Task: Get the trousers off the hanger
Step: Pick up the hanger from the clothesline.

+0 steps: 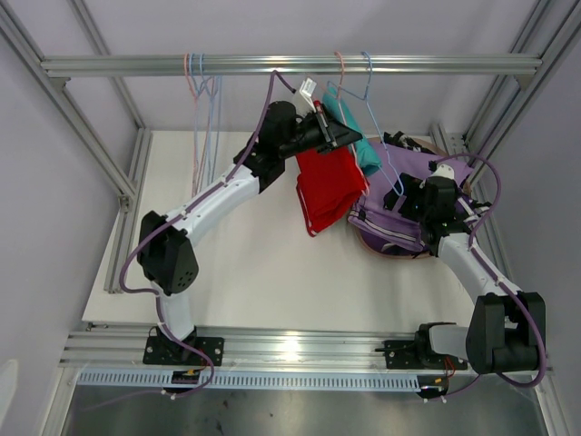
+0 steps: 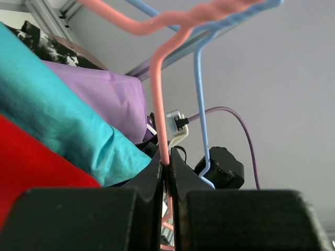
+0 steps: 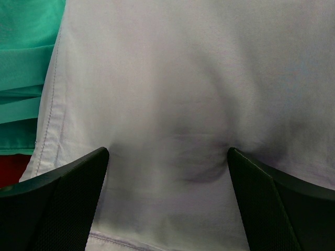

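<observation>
My left gripper (image 1: 343, 136) is raised under the rail and shut on the pink hanger (image 2: 159, 89) wire, as the left wrist view (image 2: 166, 161) shows. The red trousers (image 1: 327, 186) hang from that hanger below the gripper. The teal trousers (image 1: 363, 150) lie just behind them. My right gripper (image 1: 407, 195) is open, its fingers pressed down on the lilac trousers (image 3: 172, 78). The purple-and-white patterned trousers (image 1: 390, 234) and the black speckled trousers (image 1: 407, 142) lie in the same heap at the right.
A blue hanger (image 1: 381, 136) hangs from the metal rail (image 1: 290, 64) beside the pink one. Several empty hangers (image 1: 204, 100) hang at the rail's left. The heap rests in a round brown-rimmed basket (image 1: 386, 252). Frame posts stand at both sides.
</observation>
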